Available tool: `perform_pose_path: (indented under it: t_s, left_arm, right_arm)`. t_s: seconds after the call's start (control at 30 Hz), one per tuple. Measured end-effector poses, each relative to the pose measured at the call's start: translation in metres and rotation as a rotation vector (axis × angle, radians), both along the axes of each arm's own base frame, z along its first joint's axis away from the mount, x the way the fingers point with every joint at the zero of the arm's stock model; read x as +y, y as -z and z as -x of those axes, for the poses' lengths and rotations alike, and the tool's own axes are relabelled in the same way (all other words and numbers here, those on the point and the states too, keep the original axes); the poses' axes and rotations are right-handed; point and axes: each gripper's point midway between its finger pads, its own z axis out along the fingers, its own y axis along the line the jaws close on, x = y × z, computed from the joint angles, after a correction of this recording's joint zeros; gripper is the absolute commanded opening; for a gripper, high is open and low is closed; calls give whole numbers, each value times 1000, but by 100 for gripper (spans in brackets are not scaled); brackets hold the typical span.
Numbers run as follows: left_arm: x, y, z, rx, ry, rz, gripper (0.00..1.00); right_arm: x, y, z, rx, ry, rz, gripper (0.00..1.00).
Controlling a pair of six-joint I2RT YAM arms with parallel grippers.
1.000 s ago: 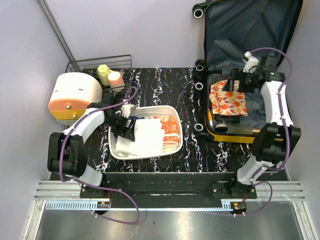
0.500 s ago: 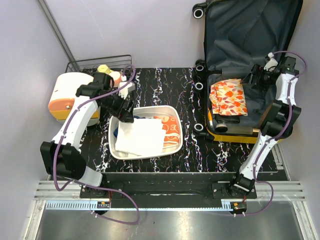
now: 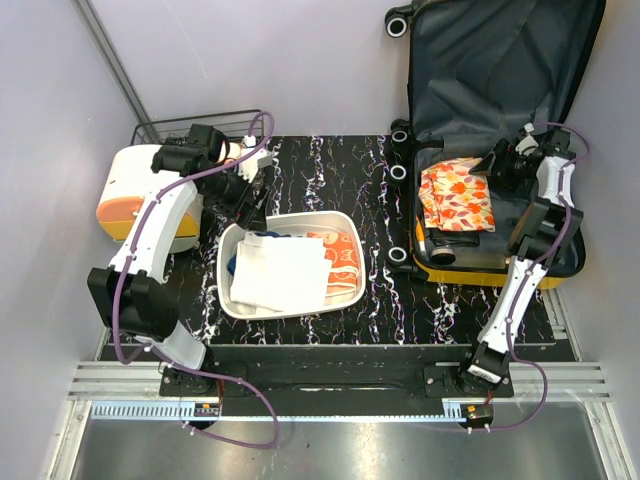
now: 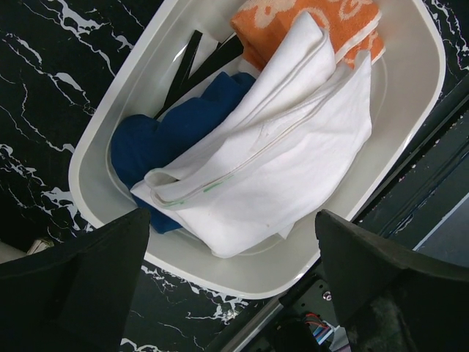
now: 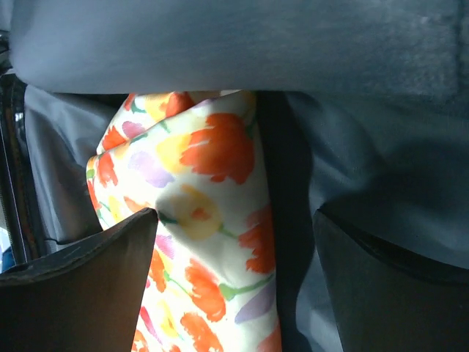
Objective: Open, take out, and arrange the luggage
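Observation:
The luggage (image 3: 470, 275), a yellow suitcase, lies open at the right with its grey-lined lid (image 3: 500, 60) leaning upright against the back wall. A floral cloth (image 3: 457, 195) (image 5: 212, 191) rests inside on the grey lining (image 5: 366, 161). My right gripper (image 3: 497, 163) (image 5: 234, 216) hovers open over the cloth's far right edge, holding nothing. The white tray (image 3: 352, 225) (image 4: 410, 88) holds a white cloth (image 4: 293, 154), a blue cloth (image 4: 183, 125) and an orange towel (image 4: 330, 22). My left gripper (image 3: 250, 192) (image 4: 229, 224) hangs open above the tray's back left, empty.
A cream-and-orange round container (image 3: 150, 195) sits at the far left beside my left arm. A wire basket (image 3: 200, 125) with small bottles stands behind it. Black items (image 3: 455, 243) lie in the suitcase's near end. Black wheels (image 3: 400, 170) stick out along the suitcase's left side.
My left gripper opened, let go of the white cloth in the tray and lifted up and back. My right arm came down by the floral cloth's right edge.

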Motion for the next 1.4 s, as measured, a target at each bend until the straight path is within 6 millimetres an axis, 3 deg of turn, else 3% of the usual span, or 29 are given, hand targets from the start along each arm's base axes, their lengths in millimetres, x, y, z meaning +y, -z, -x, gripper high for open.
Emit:
perform_pose_path:
  t_s: [0.2, 0.53, 0.73, 0.87, 0.9, 1.03, 1.17, 1.4]
  left_arm:
    - [-1, -2, -3, 16, -4, -4, 99]
    - [0, -3, -9, 23, -26, -13, 99]
    - [0, -1, -9, 36, -36, -13, 99]
    - [0, -1, -10, 36, -42, -10, 99]
    - [-1, -1, -10, 37, -44, -8, 99]
    - [-3, -6, -11, 29, -48, 7, 99]
    - [-7, -19, -14, -19, -36, 28, 99]
    - [-24, -73, -27, -228, 16, 74, 99]
  right_arm:
    - [11, 14, -3, 21, -4, -93, 89]
    - [43, -13, -12, -28, -59, -293, 72]
    - [56, -19, -13, -47, -94, -346, 48]
    - [59, -17, -11, -54, -105, -349, 16]
    - [59, -18, -9, -52, -106, -348, 0]
    - [62, -25, -1, -57, -117, -338, 0]
    - [69, -55, 9, -100, -143, -311, 0]
    - [103, -161, 45, -322, -283, -197, 0]
